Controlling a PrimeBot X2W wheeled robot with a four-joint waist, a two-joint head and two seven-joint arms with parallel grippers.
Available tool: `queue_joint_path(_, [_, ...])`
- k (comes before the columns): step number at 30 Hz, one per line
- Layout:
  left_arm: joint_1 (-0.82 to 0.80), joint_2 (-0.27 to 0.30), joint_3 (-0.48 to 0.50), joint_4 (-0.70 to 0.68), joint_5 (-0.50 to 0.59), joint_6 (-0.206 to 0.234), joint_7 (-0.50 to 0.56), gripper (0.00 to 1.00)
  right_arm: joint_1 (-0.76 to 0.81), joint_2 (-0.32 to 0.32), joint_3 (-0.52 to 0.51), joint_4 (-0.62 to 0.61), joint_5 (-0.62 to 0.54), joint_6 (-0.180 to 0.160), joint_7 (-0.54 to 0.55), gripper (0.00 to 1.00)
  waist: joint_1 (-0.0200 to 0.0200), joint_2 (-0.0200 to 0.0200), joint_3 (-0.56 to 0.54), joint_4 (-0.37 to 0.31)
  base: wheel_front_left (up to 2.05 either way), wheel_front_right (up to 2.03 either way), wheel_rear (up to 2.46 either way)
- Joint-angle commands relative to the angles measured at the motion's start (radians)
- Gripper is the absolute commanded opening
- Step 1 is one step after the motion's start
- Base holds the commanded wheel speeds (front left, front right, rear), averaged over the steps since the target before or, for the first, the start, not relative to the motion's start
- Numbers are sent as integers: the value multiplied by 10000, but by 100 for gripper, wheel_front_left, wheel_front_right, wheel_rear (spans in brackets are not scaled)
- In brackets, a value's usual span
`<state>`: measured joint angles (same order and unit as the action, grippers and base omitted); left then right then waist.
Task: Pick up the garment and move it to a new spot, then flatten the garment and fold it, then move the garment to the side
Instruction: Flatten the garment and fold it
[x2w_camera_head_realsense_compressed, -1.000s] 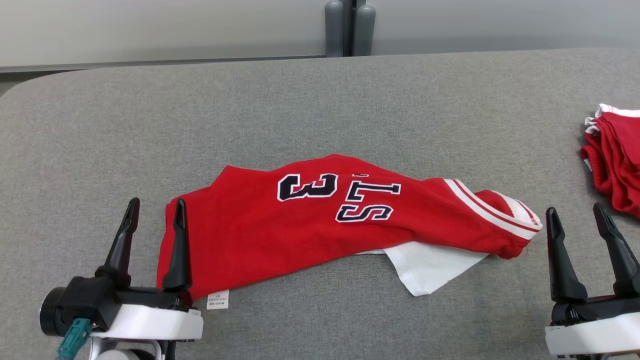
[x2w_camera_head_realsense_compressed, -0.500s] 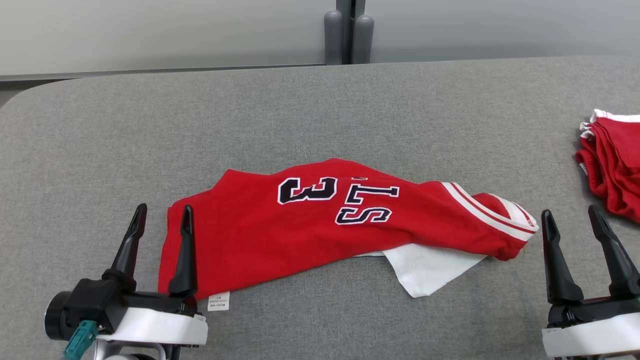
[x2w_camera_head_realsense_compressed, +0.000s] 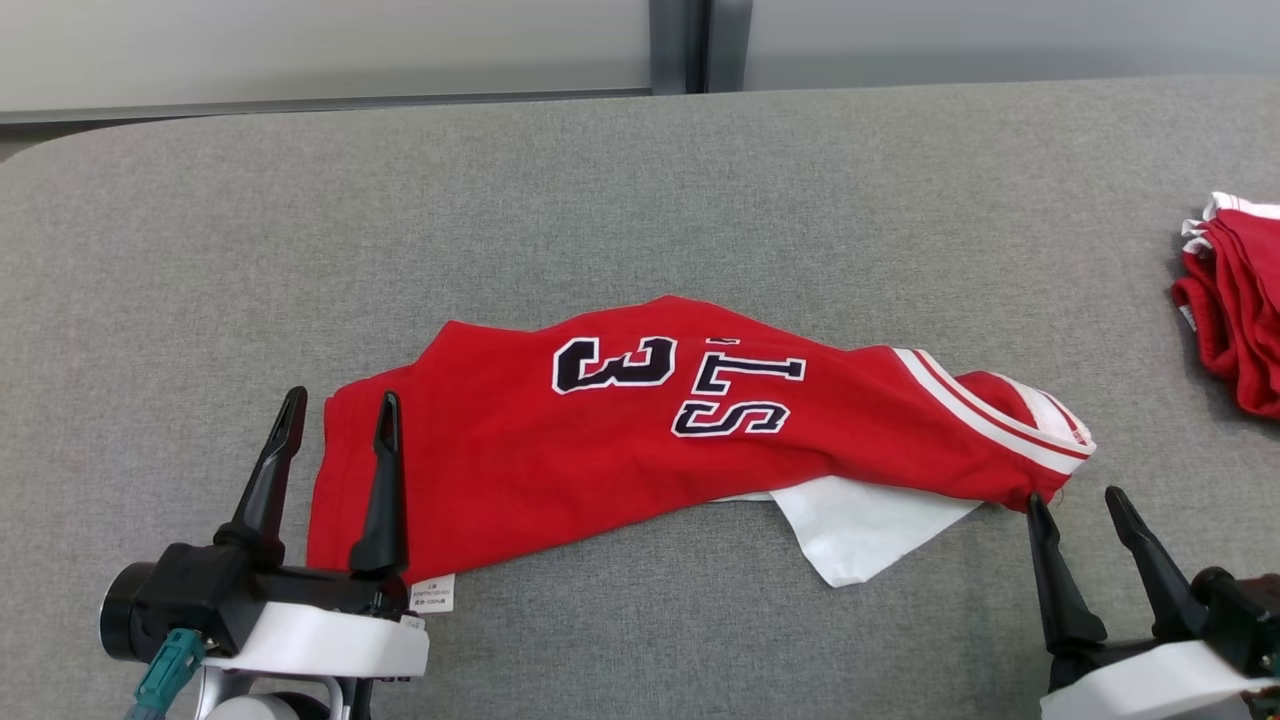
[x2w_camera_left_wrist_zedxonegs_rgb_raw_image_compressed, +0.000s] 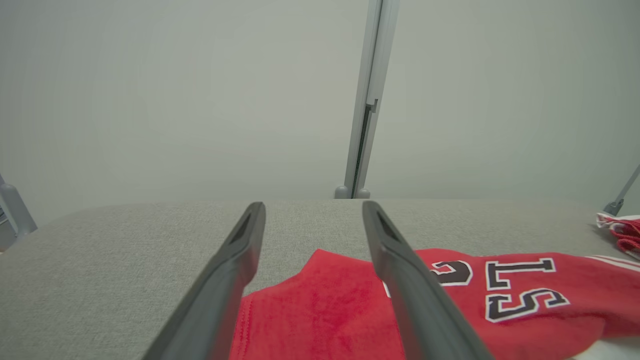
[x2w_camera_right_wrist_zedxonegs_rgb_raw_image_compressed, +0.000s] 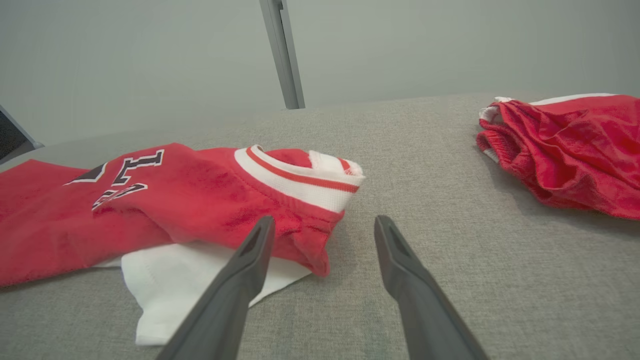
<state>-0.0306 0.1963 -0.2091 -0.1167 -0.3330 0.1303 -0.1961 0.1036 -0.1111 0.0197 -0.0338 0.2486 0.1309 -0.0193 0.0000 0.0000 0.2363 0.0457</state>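
You're looking at the garment (x2w_camera_head_realsense_compressed: 640, 450), a red jersey with dark white-edged "3" and "LS" lettering reading sideways, lying rumpled across the middle of the grey tabletop (x2w_camera_head_realsense_compressed: 640, 200) and running from 9 o'clock to 3 o'clock in the head view. Its white-and-red striped trim (x2w_camera_head_realsense_compressed: 1000, 420) is sitting at the 3 o'clock end, a white panel (x2w_camera_head_realsense_compressed: 860, 530) is poking out from under it at 5 o'clock, and a small white care label (x2w_camera_head_realsense_compressed: 433, 592) is hanging off the hem at 7 o'clock. The left jaws are standing apart and holding nothing, at 8 o'clock in the head view. One finger (x2w_camera_head_realsense_compressed: 381, 490) is crossing the garment's 9 o'clock edge and the other is over bare tabletop; neither is touching cloth. The right jaws are also standing apart and empty, at 4 o'clock, with the tips sitting just beside the striped end. In the right wrist view one finger (x2w_camera_right_wrist_zedxonegs_rgb_raw_image_compressed: 233, 290) is overlapping the red fold and the white panel, and the other is over bare tabletop. A second red bundle (x2w_camera_head_realsense_compressed: 1235, 300) is lying well apart at the tabletop's 3 o'clock edge. A grey post (x2w_camera_head_realsense_compressed: 680, 45) is standing behind the tabletop at 12 o'clock.
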Motion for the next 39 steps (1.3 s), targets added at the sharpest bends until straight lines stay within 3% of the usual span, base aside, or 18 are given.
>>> queue_joint_path(1, [-145, 2, -4, 8, 80, 2, -54, 100, -226, -139, 46, 173, -35, -4, -124, 100, 0, 0, 72, 14, 0, 0, 0])
queue_joint_path(3, [-250, -5, -30, 28, 80, -17, -88, 100, -482, -232, 197, 472, 55, -2, -240, 100, 0, 0, 127, 31, 0, 0, 0])
queue_joint_path(4, [-273, -8, -48, 38, 83, -20, -93, 100, -584, -291, 200, 594, 84, -4, -309, 47, 0, 0, 152, 54, 0, 0, 0])
queue_joint_path(5, [-268, -13, -65, 61, 89, -25, -109, 100, -641, -342, 294, 717, 177, -7, -302, 15, 0, 0, 162, 75, 0, 0, 0])
queue_joint_path(6, [-274, -21, -69, 67, 93, -12, -135, 100, -722, -437, 389, 670, 185, -4, -439, 0, 0, 0, 180, 100, 0, 0, 0])
queue_joint_path(12, [-475, 5, -13, -3, 120, 59, -240, 100, -1070, -965, 497, -128, 387, -4, -632, 0, 0, 0, 402, 141, 0, 0, 0])
queue_joint_path(20, [-828, -72, -125, -22, 171, 2, -355, 100, -1570, -1505, 103, -1576, 303, -4, -4, 0, 0, 0, 851, 335, 0, 0, 0])
queue_joint_path(39, [-847, 19, -99, 235, 134, 30, -512, 100, -1364, -1181, 28, -1791, 424, -4, -267, 0, 0, 0, 589, 188, 0, 0, 0])
